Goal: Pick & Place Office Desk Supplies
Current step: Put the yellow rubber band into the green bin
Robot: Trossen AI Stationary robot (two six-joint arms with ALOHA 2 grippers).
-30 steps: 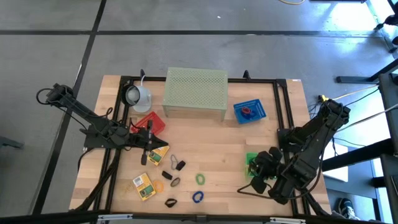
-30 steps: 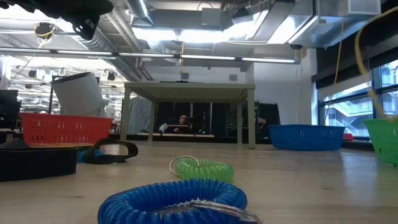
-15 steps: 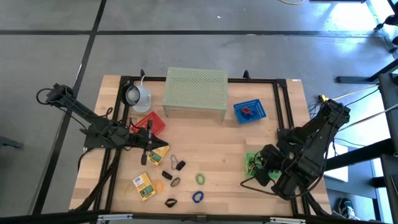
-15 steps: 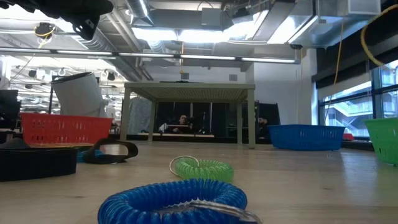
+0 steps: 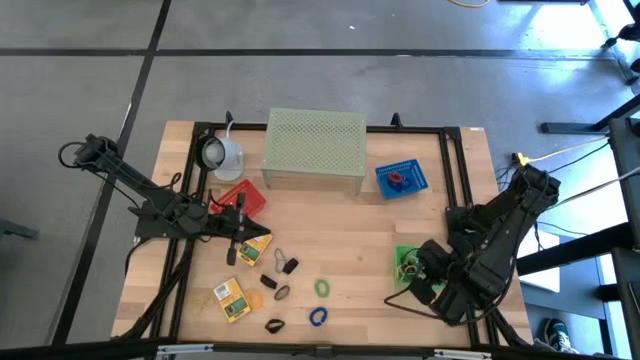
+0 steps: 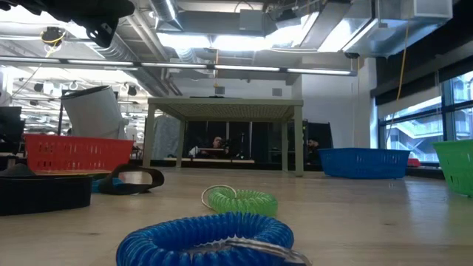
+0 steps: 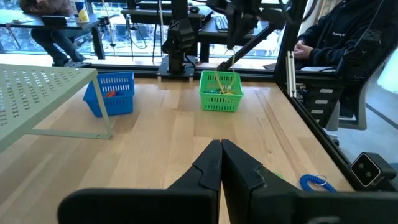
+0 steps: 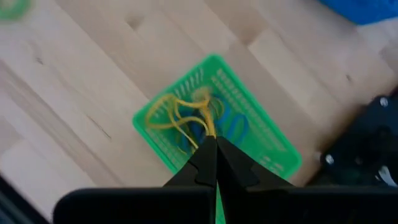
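- Hovering over the green basket [image 8: 214, 134] at the counter's [image 5: 350, 230] right edge, the right tool [image 8: 215, 148] has its tips pressed together, seemingly pinching a thin yellow band [image 8: 177, 112].
- The left tool [image 7: 221, 163] waits closed, empty, near the red basket [image 5: 243, 196].
- Some supplies are binned; judging by this, sorting is partway.
- Blue loop [image 5: 318, 316], green loop [image 5: 322, 288], black clips [image 5: 290, 266] and yellow packets [image 5: 232, 298] lie loose on the front of the counter.

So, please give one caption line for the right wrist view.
Right pincer, shut, above the green basket holding yellow loops on the wooden table.
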